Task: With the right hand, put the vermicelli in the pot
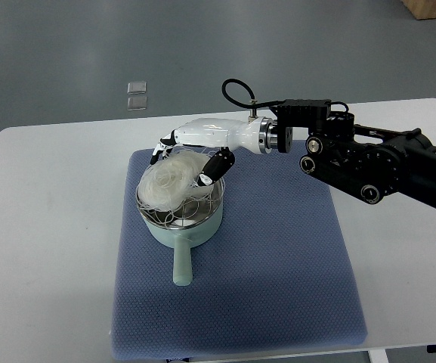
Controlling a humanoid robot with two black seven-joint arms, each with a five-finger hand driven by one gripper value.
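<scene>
One right hand [199, 147], fingers gripping one vermicelli bundle [171, 180], is above one mint-green pot [181, 227] on the left part of one blue mat [278, 265] covering the white worktop [44, 227].

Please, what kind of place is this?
Probably a robot test lab, not a kitchen: a plain white table with a blue mat, a pot of vermicelli, the right hand, bare grey floor.
</scene>
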